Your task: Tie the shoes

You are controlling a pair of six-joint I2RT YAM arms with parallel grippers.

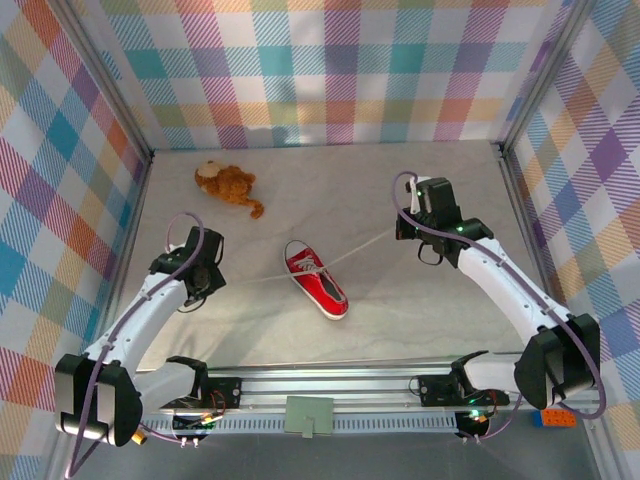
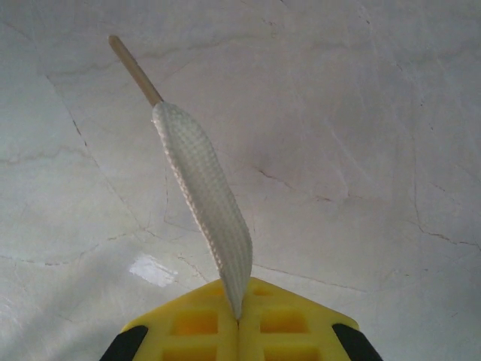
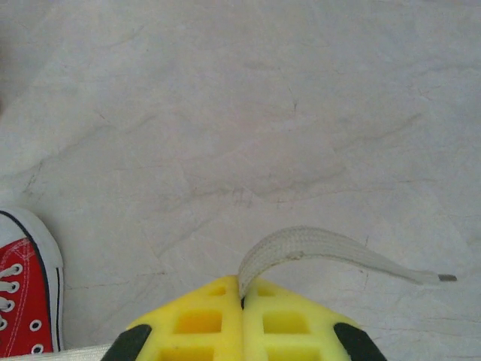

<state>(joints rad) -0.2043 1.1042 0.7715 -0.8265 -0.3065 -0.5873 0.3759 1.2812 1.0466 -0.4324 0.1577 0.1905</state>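
Left gripper (image 2: 239,312) pinched on 1 white lace end (image 2: 204,195), right gripper (image 3: 242,297) on the other lace end (image 3: 331,248); both stretch away from red sneaker (image 1: 316,279). No bow formed; tying remains

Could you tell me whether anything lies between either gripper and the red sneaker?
Nothing visible does. The left gripper and right gripper each grip a white lace end, and both laces run over bare table to the red sneaker. The brown plush toy sits farther back, off both lines.

Red sneaker (image 1: 318,281), white laces (image 2: 204,188), perhaps tan-tipped
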